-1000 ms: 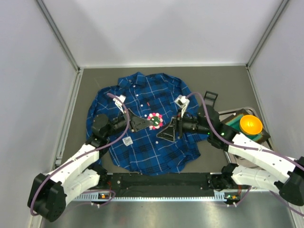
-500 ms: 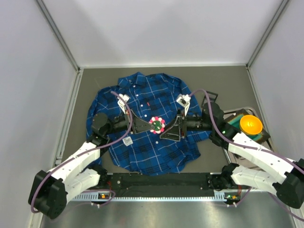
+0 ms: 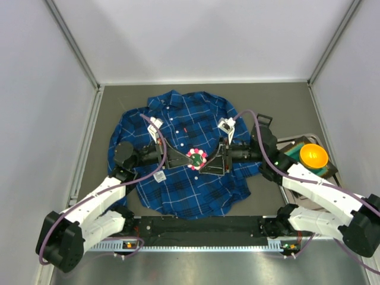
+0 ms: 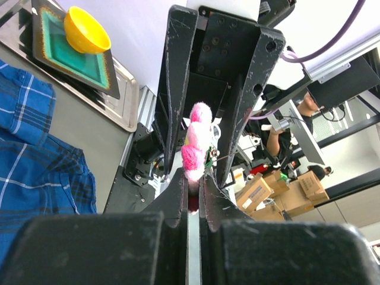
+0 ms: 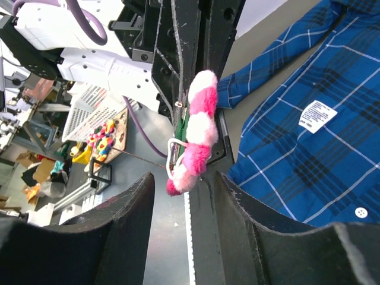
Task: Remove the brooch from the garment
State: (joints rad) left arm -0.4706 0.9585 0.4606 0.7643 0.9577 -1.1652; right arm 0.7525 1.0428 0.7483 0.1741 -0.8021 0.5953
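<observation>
The brooch (image 3: 196, 158) is a fluffy pink, red and white flower with a green back and a metal pin. My left gripper (image 3: 185, 157) is shut on its edge, as the left wrist view shows with the brooch (image 4: 196, 142) standing up out of the closed fingers (image 4: 178, 190). It hangs above the garment (image 3: 178, 184), a blue plaid shirt spread flat on the table. My right gripper (image 5: 184, 178) faces it from the right, open. The brooch (image 5: 196, 130) dips its lower end between those fingers without touching either.
An orange bowl (image 3: 313, 155) sits on a green-lined tray (image 3: 291, 151) at the right of the table. A white printed tag (image 5: 317, 114) lies on the shirt. Grey walls close in the back and both sides.
The right gripper has slid left up to the brooch and its jaws have narrowed around it. The left gripper stayed shut on the brooch and shifted a little right.
</observation>
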